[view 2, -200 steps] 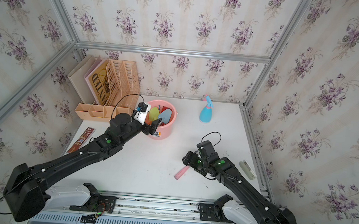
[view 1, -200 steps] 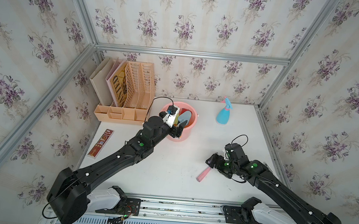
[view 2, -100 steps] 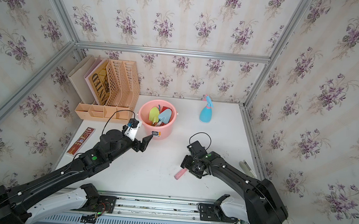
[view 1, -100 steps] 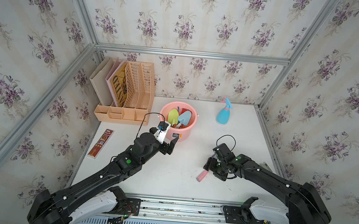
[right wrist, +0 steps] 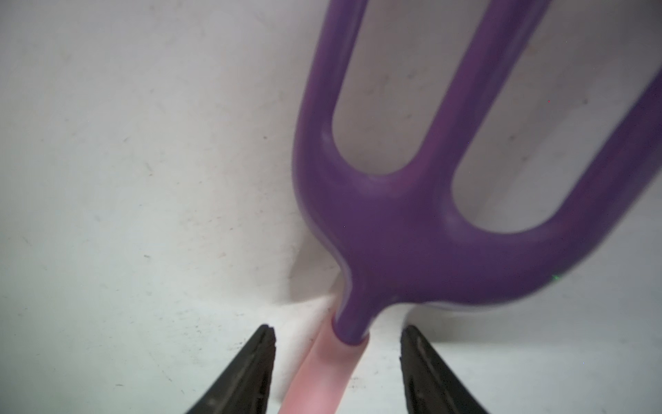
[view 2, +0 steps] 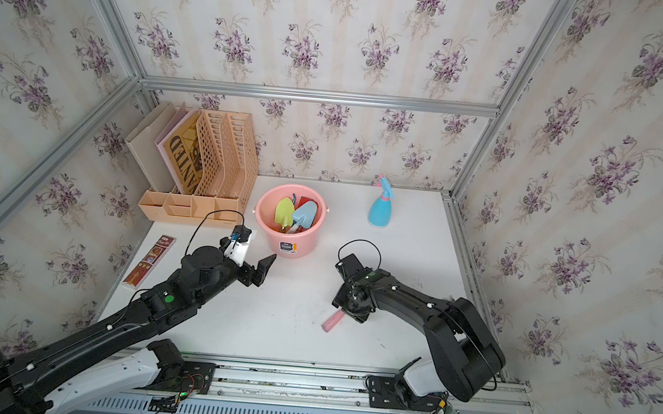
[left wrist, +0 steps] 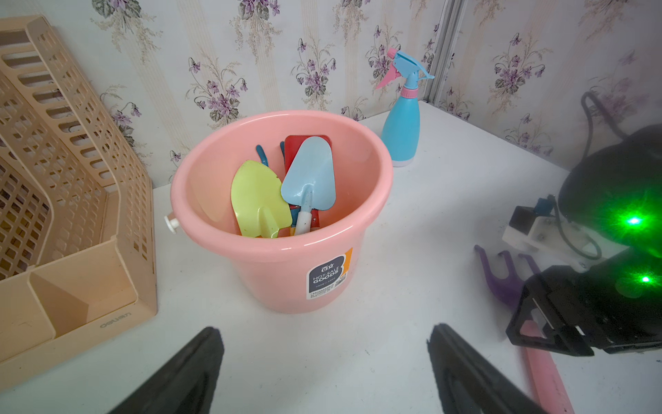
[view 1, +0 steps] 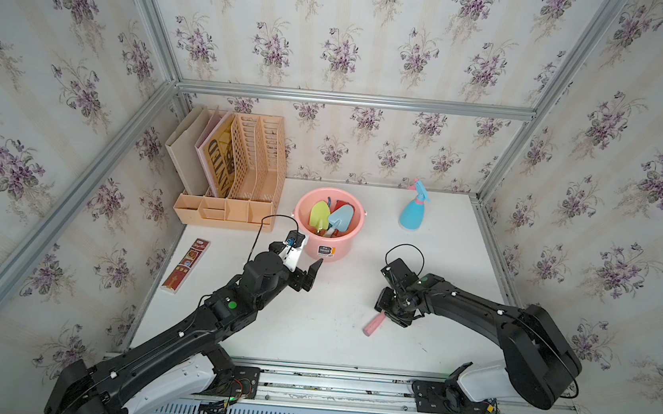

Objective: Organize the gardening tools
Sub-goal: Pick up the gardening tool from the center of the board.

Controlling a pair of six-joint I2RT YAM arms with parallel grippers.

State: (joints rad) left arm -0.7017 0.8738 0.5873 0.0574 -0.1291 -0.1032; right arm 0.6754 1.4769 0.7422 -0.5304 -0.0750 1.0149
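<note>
A purple fork with a pink handle lies flat on the white table, right of centre. My right gripper is down over it, open, one jaw on each side of the handle with a gap on both sides. My left gripper is open and holds nothing, hanging just in front of the pink bucket. In the bucket stand a green trowel, a light-blue trowel, a red trowel and a blue fork. The light-blue spray bottle stands upright at the back right.
A beige file organizer holding books fills the back left corner. A flat brown-red box lies near the left edge. Wallpapered walls with aluminium posts close three sides, and a metal rail runs along the front.
My left arm has drawn back from above the bucket toward the front. My right gripper has come down over the fork's handle and its jaws have narrowed.
</note>
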